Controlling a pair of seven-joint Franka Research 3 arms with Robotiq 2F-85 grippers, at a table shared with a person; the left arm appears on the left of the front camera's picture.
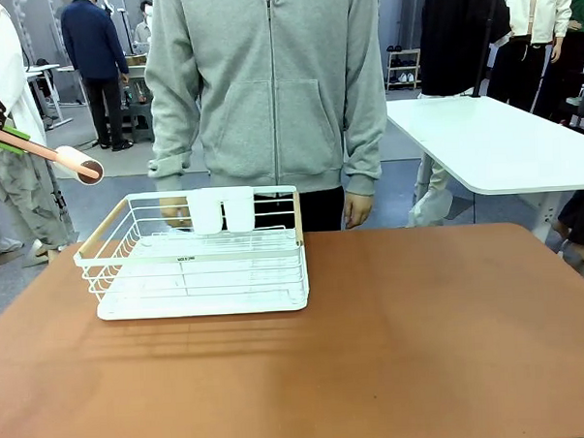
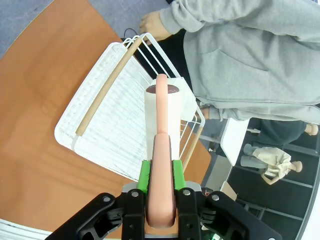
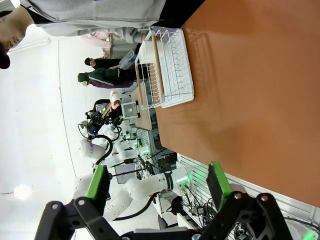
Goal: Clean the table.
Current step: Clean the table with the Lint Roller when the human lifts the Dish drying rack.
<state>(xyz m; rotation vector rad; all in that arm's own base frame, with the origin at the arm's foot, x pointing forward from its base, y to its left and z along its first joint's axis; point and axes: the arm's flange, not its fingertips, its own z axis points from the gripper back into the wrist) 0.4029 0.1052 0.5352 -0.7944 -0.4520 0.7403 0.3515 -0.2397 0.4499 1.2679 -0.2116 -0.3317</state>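
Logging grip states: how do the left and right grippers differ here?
The left gripper is shut on the pink handle of a lint roller; the right gripper is open and empty. The left points over the white dish rack; the right points across the table. Both have green pads.

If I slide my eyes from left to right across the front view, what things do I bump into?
robot's left hand → lint roller → white dish rack → person's hand → white table
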